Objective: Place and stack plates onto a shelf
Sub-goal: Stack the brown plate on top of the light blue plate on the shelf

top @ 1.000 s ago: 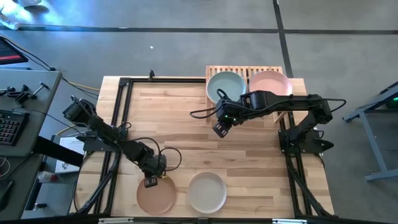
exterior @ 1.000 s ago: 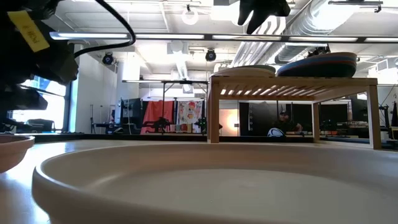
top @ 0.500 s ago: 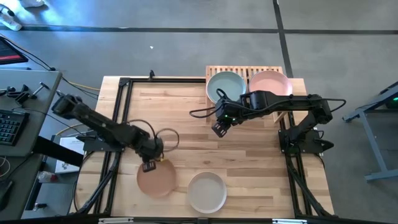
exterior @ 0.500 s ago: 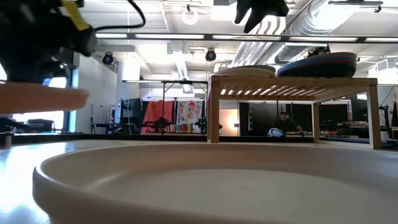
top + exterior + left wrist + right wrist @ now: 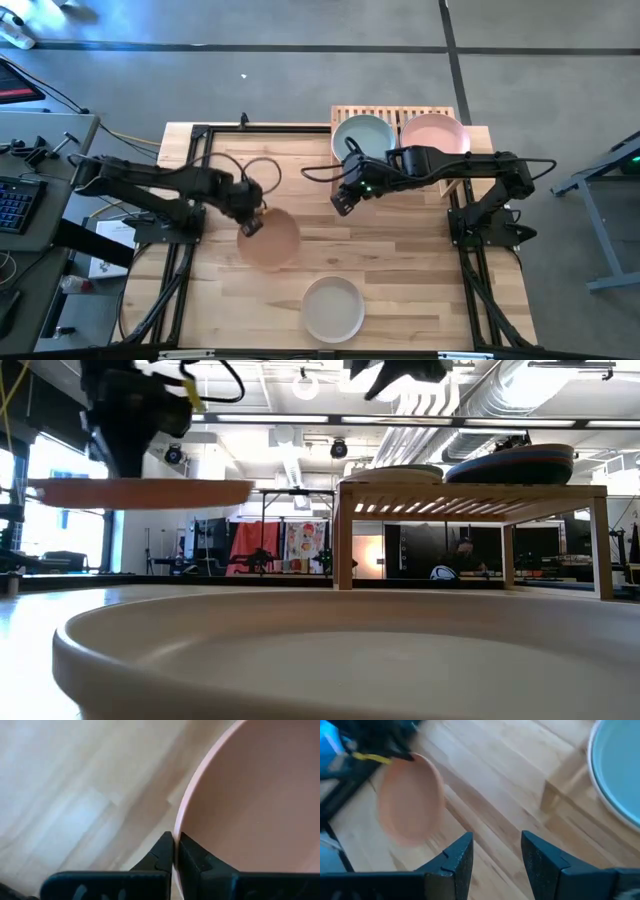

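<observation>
My left gripper (image 5: 250,227) is shut on a beige plate (image 5: 270,238), carried level above the left part of the table, midway between the near and far edges; the low view shows this plate (image 5: 140,492) in the air. A cream plate (image 5: 333,308) lies flat near the table's near edge and fills the low view (image 5: 330,650). The shelf (image 5: 395,118) stands at the far edge with a pale green plate (image 5: 364,141) and a pink plate (image 5: 435,135) on top of stacks. My right gripper (image 5: 343,204) hovers open in front of the shelf, holding nothing. My left gripper pinches the beige plate's rim (image 5: 179,827) between its two fingers, one finger (image 5: 162,851) outside the rim and the other (image 5: 192,856) on the inner side. The plate is lifted clear of the table and sits level.
Black frame rails (image 5: 190,190) run along the table's left and right sides. Bare plank tabletop (image 5: 400,250) lies between the cream plate and the shelf. A desk with tools (image 5: 30,170) stands left of the table.
My left gripper has lifted the beige plate off the table's near-left corner and carried it up, toward the far edge and the right; the plate now hangs level above the left part of the table. My right gripper has shifted slightly toward the left.
</observation>
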Controlling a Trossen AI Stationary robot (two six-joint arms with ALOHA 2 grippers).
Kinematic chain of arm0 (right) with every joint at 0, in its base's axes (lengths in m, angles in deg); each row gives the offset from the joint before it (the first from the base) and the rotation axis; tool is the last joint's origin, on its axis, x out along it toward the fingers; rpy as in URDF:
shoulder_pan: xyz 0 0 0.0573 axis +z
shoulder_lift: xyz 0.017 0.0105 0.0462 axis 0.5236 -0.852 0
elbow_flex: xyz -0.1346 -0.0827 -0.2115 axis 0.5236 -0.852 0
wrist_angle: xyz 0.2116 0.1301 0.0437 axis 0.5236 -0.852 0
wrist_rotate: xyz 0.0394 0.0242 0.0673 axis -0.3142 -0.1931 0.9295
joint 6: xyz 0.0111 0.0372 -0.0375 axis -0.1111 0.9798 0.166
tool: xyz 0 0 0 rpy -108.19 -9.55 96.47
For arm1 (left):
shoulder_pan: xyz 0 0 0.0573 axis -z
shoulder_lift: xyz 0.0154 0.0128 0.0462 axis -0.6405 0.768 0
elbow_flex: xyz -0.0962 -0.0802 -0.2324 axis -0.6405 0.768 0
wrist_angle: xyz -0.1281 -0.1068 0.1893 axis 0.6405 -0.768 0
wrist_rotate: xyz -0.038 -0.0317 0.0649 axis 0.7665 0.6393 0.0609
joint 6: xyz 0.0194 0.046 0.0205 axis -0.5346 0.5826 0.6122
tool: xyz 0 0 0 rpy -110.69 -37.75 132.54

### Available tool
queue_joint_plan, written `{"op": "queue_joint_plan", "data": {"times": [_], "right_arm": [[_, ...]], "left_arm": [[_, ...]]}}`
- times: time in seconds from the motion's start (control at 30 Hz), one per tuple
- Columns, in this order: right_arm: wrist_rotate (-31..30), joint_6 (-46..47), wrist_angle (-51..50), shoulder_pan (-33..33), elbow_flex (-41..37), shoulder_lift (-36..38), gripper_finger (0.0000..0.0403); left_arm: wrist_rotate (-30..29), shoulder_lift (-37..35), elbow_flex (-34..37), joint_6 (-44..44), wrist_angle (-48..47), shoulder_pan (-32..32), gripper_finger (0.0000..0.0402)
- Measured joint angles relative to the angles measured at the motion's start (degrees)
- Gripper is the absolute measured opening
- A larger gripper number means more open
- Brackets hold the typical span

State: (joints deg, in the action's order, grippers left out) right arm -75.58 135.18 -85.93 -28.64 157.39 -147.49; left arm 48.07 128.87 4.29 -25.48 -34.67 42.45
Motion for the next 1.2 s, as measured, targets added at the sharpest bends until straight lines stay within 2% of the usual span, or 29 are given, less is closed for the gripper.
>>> {"op": "queue_joint_plan", "data": {"times": [0.27, 0.63, 0.87, 1.2], "right_arm": [[-2.5, -0.8, 7.1, -0.8, 0.0, 0.0, 0.0142], [-2.2, -8.2, 21.7, -1.5, 0.0, 0.0, 0.0142], [1.9, -14.5, 30.1, -1.1, 0.0, 0.0, 0.0142], [-2.7, -15.7, 35.8, 0.4, 0.0, 0.0, 0.0142]], "left_arm": [[-0.3, 0.0, -5.7, 6.8, 0.1, -8.2, 0.0001], [-2.9, 0.0, -14.3, 18.2, 0.0, -13.5, 0.0001], [-2.9, 0.0, -16.7, 25.5, 0.1, -16.4, 0.0001], [-2.6, 0.0, -18.4, 32.7, -0.2, -19.8, 0.0003]]}}
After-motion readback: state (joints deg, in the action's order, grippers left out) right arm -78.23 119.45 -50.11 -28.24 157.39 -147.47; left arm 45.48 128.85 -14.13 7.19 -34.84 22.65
